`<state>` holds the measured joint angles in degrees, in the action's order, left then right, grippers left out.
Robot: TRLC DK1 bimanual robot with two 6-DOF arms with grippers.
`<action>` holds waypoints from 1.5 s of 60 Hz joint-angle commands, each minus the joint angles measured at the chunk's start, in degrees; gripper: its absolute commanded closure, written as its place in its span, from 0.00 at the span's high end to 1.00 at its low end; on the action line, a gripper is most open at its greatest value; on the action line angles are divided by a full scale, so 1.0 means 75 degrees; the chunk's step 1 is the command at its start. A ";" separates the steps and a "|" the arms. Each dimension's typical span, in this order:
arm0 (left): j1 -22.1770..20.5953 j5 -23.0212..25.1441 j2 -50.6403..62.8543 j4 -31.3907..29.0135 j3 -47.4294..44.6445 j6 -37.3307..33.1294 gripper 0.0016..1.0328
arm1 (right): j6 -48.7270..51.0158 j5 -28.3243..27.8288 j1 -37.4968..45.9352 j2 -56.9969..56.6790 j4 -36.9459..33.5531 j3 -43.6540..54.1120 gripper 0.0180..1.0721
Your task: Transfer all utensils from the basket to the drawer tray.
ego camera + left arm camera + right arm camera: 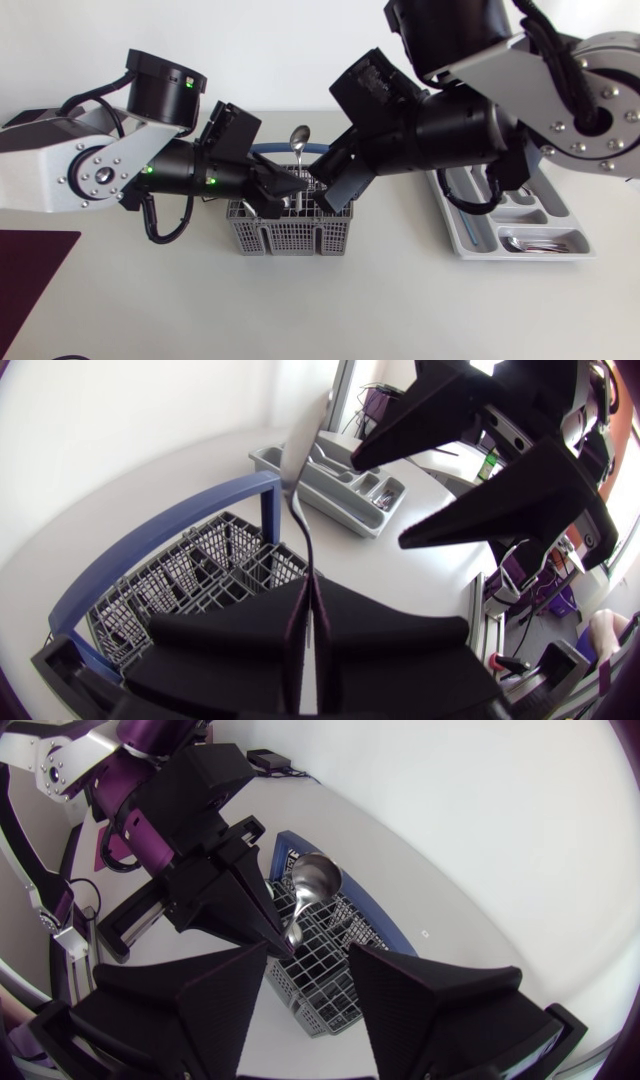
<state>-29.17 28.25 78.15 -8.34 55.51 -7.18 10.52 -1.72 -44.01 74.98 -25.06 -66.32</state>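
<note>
Head view: left gripper [288, 184] fingers clamped on spoon [299, 136] abv basket [290, 236]; right gripper [325, 193] alongside w/ fingers apart.

Non-task items noted: one table, one mat.

White table [400, 310] fills the middle and lower frame of the head view, with a plain matte surface. A dark maroon mat [30, 275] lies flat on it at the lower left, cut off by the left and bottom edges. Its upper edge and right edge are straight and meet at a squared corner.
</note>
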 commanded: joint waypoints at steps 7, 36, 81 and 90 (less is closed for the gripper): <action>-0.0072 -0.0005 0.0314 0.0385 0.0533 0.0981 0.03 | -0.0630 -0.0463 0.0313 0.0444 0.0177 -0.0461 0.57; 0.0022 -0.0017 0.0467 0.0995 0.0463 0.1485 0.03 | -0.0970 -0.0838 0.0583 0.1382 0.0517 -0.1082 0.27; 0.0080 -0.0005 0.0104 0.1170 0.0228 0.1696 0.38 | -0.1005 -0.1142 0.0641 0.1053 0.0517 -0.0836 0.05; 0.0092 -0.0005 -0.0189 0.0795 0.0134 0.1356 0.61 | -0.0981 -0.1306 0.0723 0.0948 0.0494 -0.0731 0.05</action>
<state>-28.21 27.83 78.96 -1.28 57.80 4.21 4.23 -10.72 -39.22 83.44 -21.19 -73.38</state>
